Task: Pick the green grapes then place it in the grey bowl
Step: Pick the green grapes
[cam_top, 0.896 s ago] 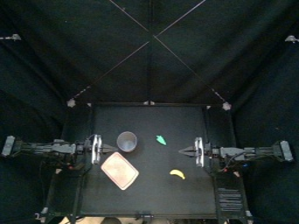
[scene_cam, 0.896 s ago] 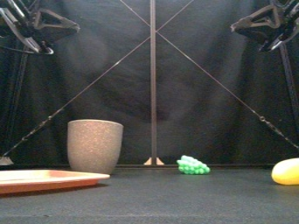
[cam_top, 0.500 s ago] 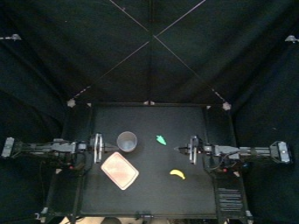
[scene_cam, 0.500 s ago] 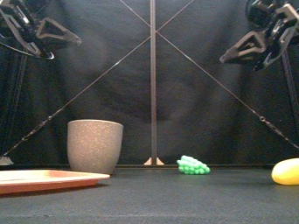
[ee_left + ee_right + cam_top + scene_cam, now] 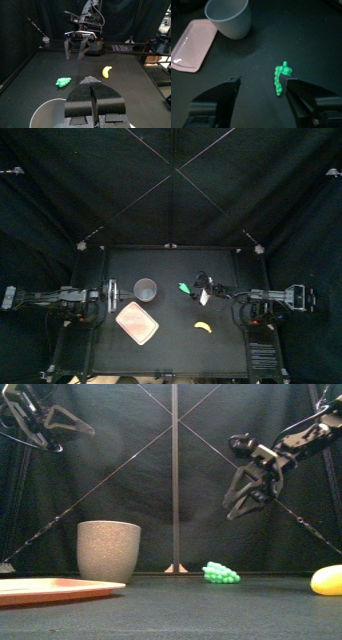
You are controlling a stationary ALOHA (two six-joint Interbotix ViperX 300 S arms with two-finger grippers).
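Bumpy bright-green grapes [image 5: 219,572] lying loose, right gripper [image 5: 242,510] spread above, left gripper [image 5: 93,84] pressed together

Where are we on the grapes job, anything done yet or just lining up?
Nothing is finished yet: the green grapes lie on the table, right of the grey bowl, which looks empty from the right wrist view. In hand: the right end effector hangs open above the grapes, not touching them. The left end effector rests shut at the left. Remaining: descend, grasp, carry to the bowl, release.
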